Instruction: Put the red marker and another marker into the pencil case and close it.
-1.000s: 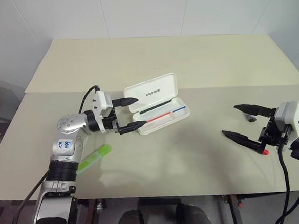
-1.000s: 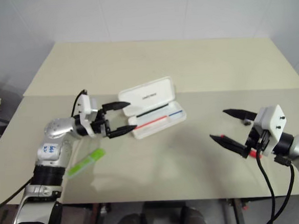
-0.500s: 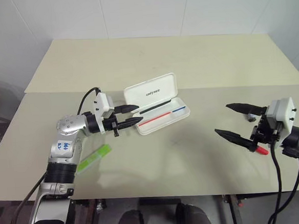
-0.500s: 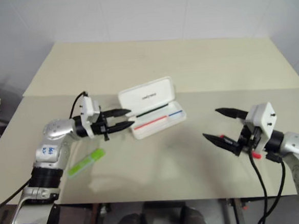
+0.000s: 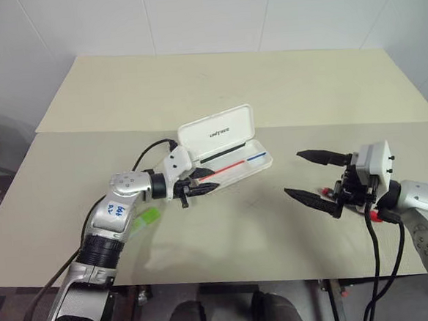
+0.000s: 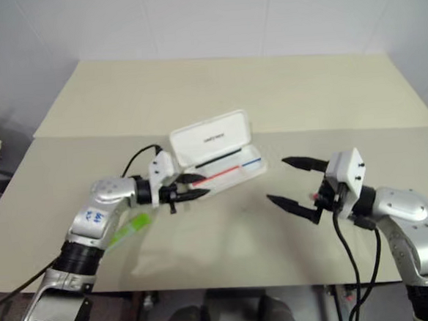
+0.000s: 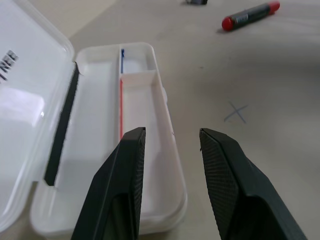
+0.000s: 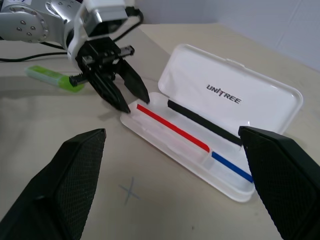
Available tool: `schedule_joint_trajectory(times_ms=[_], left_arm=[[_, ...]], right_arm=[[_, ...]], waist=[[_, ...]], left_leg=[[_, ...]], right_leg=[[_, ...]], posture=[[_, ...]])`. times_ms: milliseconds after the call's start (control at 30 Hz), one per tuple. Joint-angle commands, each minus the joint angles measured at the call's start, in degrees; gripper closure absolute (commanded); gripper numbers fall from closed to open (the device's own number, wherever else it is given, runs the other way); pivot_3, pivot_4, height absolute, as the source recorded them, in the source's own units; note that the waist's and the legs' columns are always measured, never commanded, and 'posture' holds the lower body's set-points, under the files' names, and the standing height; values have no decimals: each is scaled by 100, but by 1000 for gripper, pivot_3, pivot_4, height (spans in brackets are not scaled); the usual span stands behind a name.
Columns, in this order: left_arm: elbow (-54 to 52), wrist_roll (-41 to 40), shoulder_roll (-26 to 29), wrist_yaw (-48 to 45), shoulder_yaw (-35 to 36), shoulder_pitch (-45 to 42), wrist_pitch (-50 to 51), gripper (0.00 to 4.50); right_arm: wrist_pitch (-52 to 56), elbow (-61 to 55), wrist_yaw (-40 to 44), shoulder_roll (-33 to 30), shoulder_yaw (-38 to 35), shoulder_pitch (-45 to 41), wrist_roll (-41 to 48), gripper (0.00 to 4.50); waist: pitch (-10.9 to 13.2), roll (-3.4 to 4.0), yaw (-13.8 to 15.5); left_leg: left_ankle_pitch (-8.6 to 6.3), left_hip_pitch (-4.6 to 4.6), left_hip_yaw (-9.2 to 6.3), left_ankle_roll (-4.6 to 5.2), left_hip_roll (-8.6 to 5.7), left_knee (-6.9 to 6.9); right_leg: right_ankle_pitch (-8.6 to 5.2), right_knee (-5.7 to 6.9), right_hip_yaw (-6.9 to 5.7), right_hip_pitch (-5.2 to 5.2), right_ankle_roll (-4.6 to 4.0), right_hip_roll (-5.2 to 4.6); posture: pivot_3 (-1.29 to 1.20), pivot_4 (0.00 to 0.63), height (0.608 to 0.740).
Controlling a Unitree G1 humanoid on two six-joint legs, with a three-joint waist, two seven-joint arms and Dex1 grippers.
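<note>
Beige table point(image 5: 282, 89) stands against white wall point(image 5: 211, 14).

**Even indoor light, soft shadows**

Bright, diffuse light, seemingly from overhead, falls evenly on the table point(image 5: 282, 82). Shadows below the arms are faint and soft-edged. The open white pencil case point(image 7: 155, 165) shows mild glare on its lid in the left wrist view. Close to each wrist camera, the black fingers point(image 8: 75, 175) look slightly soft.
</note>
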Motion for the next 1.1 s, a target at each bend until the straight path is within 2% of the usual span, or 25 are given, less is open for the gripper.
schedule_joint_trajectory(times_ms=[33,300,567,867,967,1067,1100], left_arm=[[-148,58,27,-29,-23,-107,36,2692],[306,438,-2,-79,-328,-488,96,2692],[330,625,-28,-320,-632,-666,384,2692],[123,1037,72,-248,-1005,-675,1091,2692],[193,1209,77,-157,-1113,-728,1116,3299],[301,1286,60,-145,-1159,-787,1075,4298],[342,1309,45,-135,-1171,-812,1034,4488]], right_arm=[[-77,-280,-117,55,-32,-49,23,0],[-72,-396,-58,40,-11,22,23,0],[106,-284,622,-615,-381,331,241,0],[166,-367,626,-761,-570,287,315,0],[213,-444,624,-827,-618,220,374,0],[263,-470,625,-876,-633,128,408,0],[277,-467,627,-894,-634,75,416,0]], waist=[[0,0,1],[0,0,2],[0,-1,24],[-1,-1,-1],[-1,-2,-1],[-2,-1,0],[-2,-1,4]], left_leg=[[0,0,0,0,0,0],[0,-1,0,0,-1,1],[-1,-3,1,2,-2,1],[0,2,1,2,0,2],[0,4,2,2,-1,4],[0,4,2,2,-1,3],[0,6,2,2,-1,4]], right_leg=[[0,0,0,0,0,0],[0,-1,0,0,0,0],[0,-1,-1,0,0,0],[0,2,2,0,0,0],[0,3,4,1,0,0],[0,3,4,1,0,0],[0,4,4,2,0,0]], posture=[[0,150,740],[0,150,740],[0,150,740],[0,150,740],[0,150,740],[0,150,740],[0,150,740]])
